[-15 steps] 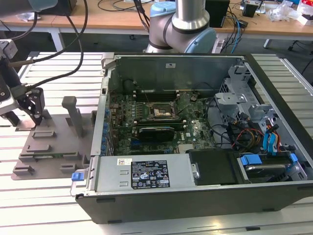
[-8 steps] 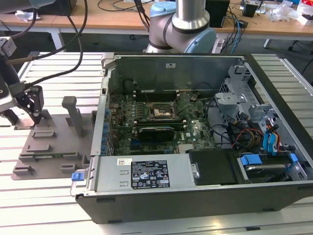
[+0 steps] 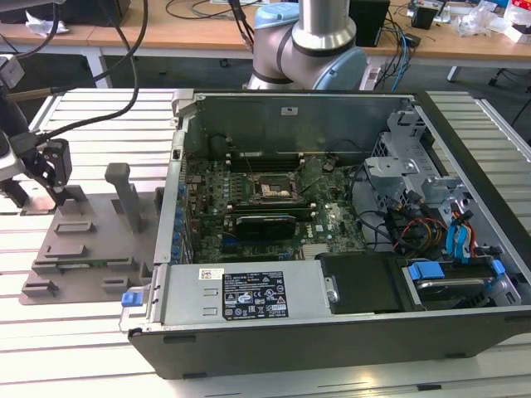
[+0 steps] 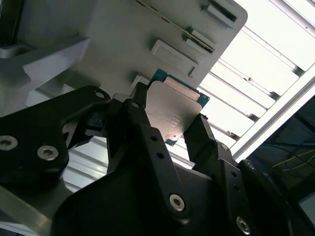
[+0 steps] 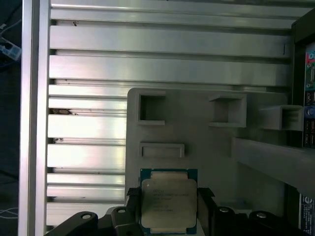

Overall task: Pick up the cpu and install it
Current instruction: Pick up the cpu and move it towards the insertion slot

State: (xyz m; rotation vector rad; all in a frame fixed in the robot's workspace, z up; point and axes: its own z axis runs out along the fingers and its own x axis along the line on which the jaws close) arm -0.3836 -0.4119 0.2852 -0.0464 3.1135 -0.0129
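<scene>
Fingers (image 4: 197,137) clamp cpu (image 5: 169,204); its faint print seems unreadable.

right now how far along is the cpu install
Grasp looks done: the gripper clamps the cpu by two edges, over the grey tray. In hand: the cpu. Left: the install itself; the motherboard socket sits empty.

Black, screw-studded gripper (image 4: 171,110); silver, blue-jointed arm (image 3: 320,33)

One cpu (image 5: 168,204), one tray (image 5: 206,150) (one computer (image 3: 290,124))
</scene>
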